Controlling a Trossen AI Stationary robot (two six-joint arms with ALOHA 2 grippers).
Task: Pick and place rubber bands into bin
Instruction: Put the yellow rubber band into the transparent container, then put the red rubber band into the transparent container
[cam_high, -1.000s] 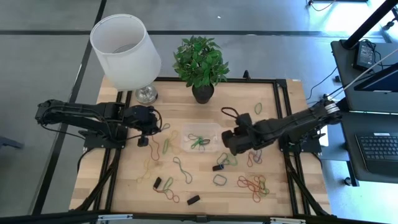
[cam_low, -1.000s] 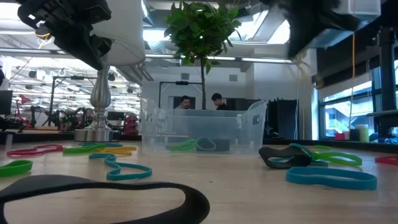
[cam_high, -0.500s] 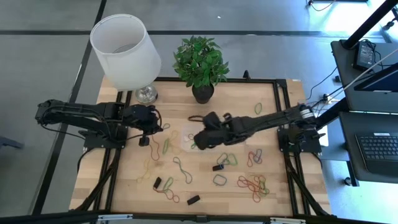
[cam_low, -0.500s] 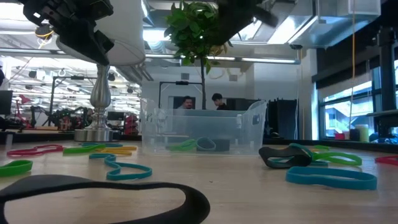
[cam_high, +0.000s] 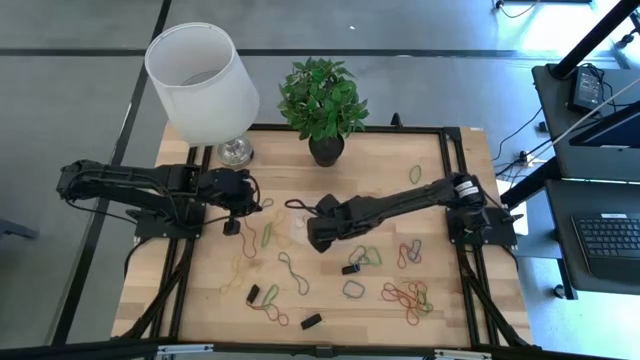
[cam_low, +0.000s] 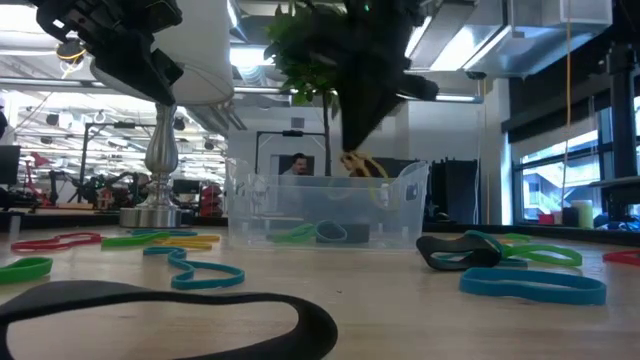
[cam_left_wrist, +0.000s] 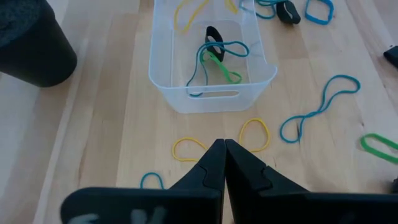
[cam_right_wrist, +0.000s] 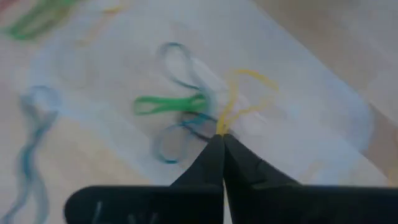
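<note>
right gripper (cam_right_wrist: 219, 138) over bin (cam_left_wrist: 163, 81), mid-tabletop | fingers pinch yellow rubber band (cam_right_wrist: 244, 98), poised for drop | left gripper (cam_left_wrist: 224, 149) clenched, empty, near left edge

arms: 2 | grippers: 2, left gripper (cam_left_wrist: 224, 144) and right gripper (cam_right_wrist: 219, 138) | bin (cam_left_wrist: 171, 93): 1, middle of table | rubber bands (cam_left_wrist: 214, 59) inside bin: about 4 | yellow band (cam_right_wrist: 245, 99) pinched by right gripper: 1 | lamp (cam_high: 203, 85): 1, at 11 o'clock | potted plant (cam_high: 322, 100): 1, at 12 o'clock | table (cam_high: 450, 310): 1
</note>
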